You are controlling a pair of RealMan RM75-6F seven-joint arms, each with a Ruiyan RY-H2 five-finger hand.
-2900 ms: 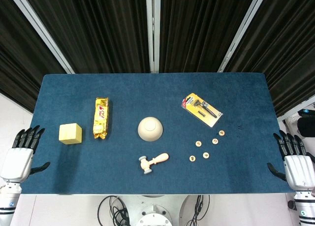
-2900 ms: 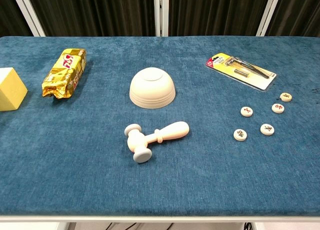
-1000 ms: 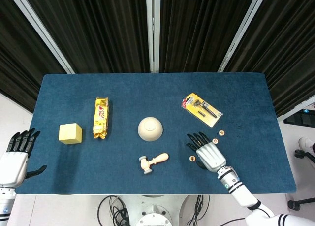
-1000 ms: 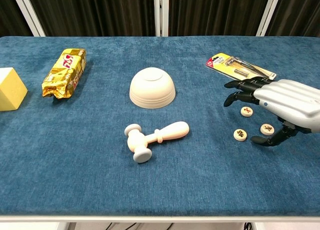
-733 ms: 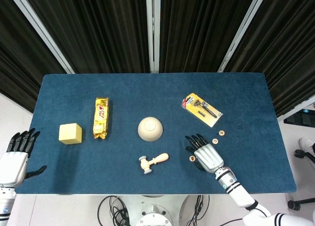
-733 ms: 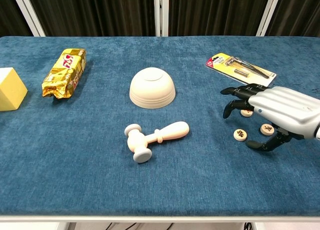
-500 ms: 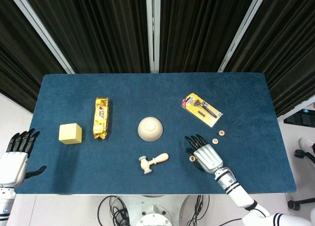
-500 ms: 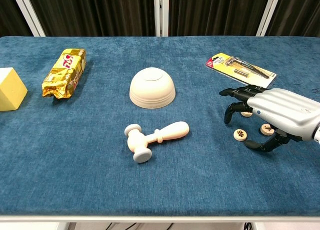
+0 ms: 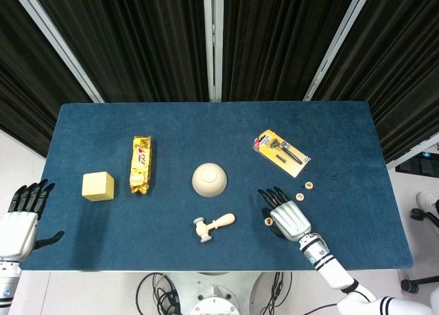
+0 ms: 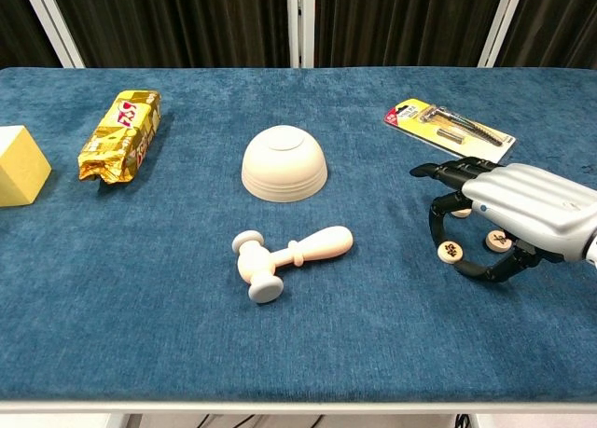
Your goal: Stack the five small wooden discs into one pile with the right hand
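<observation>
The grey left hand (image 9: 19,222) shows only in the head view, off the table's corner, fingers spread and holding nothing. The small round wooden discs (image 10: 450,252) with black or red marks lie flat on the blue table (image 10: 168,288), right of the wooden mallet (image 10: 284,258). The grey right hand (image 10: 513,214) hovers over them, fingers curled around one without clearly holding it, hiding others.

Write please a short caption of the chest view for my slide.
The right hand reaches down over scattered wooden discs, its fingers curling around the nearest one, beside an upturned bowl and toy mallet.
</observation>
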